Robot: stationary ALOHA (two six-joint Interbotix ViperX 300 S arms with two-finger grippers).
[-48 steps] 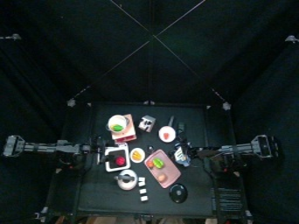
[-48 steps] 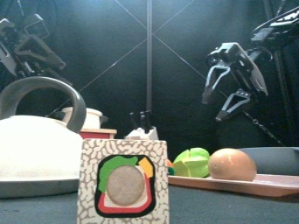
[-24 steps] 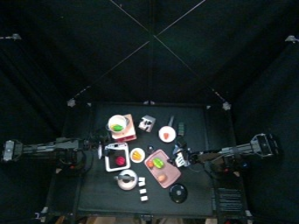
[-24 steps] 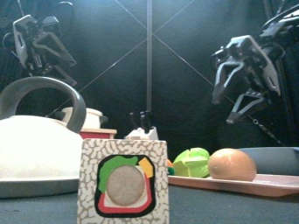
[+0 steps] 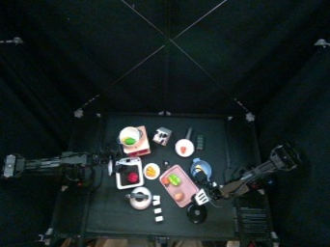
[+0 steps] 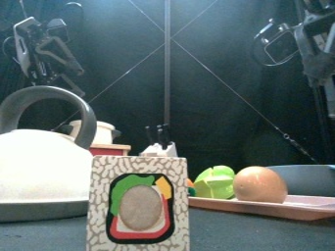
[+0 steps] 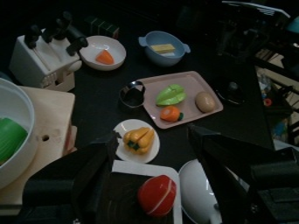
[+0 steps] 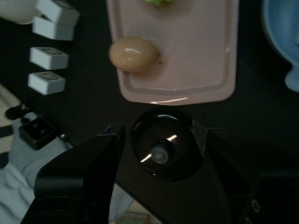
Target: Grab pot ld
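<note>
The pink tray (image 8: 173,54) is located at table centre. The pot ld (image 8: 165,147) is positioned at its 6 o'clock, just beside it, framed between the wide-open jaws of the right gripper (image 8: 158,166). The left gripper (image 7: 152,175) is also spread open.

Lid (image 8: 163,152): small round black disc, glossy, tiny pale knob at centre. Lies flat, knob up, on the tabletop near the front edge, toward the front-right corner (image 5: 198,215). Also visible in the left wrist view (image 7: 133,94) as a dark glassy disc. Not held, nothing on it.
</note>
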